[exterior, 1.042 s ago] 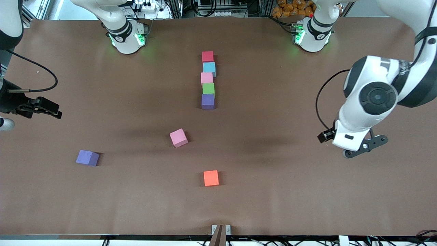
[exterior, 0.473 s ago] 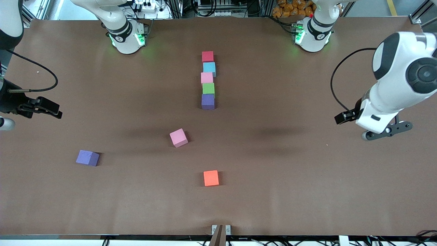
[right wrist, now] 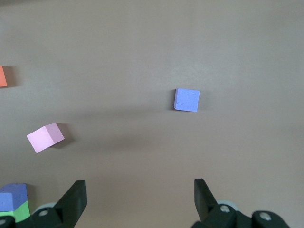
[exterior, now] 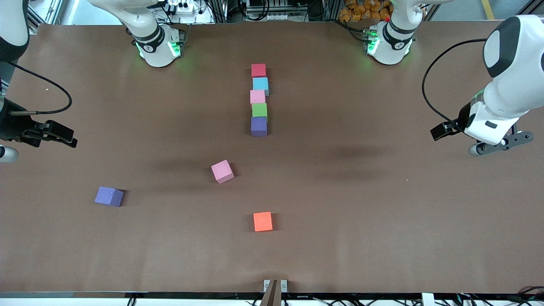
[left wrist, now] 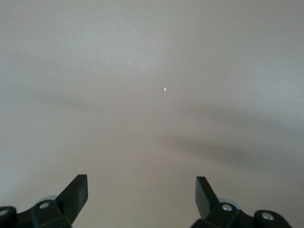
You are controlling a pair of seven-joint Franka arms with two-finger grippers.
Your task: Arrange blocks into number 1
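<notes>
Five blocks form a straight column at mid-table: red (exterior: 258,70) farthest from the front camera, then light blue (exterior: 260,85), pink (exterior: 257,97), green (exterior: 259,110) and purple (exterior: 259,126). Three blocks lie loose nearer the camera: a pink one (exterior: 222,171), an orange one (exterior: 262,221), and a purple one (exterior: 109,196) toward the right arm's end. My left gripper (left wrist: 141,192) is open and empty over bare table at the left arm's end. At the right arm's end my right gripper (right wrist: 139,194) waits, open and empty, with the loose purple block (right wrist: 186,99) and pink block (right wrist: 45,137) in its view.
The brown table (exterior: 382,221) is bare apart from the blocks. Both arm bases (exterior: 157,46) stand along the edge farthest from the camera. A small bracket (exterior: 275,285) sits at the nearest edge.
The left arm has swung outward toward its own end of the table, away from the blocks. The right arm and all blocks have stayed put.
</notes>
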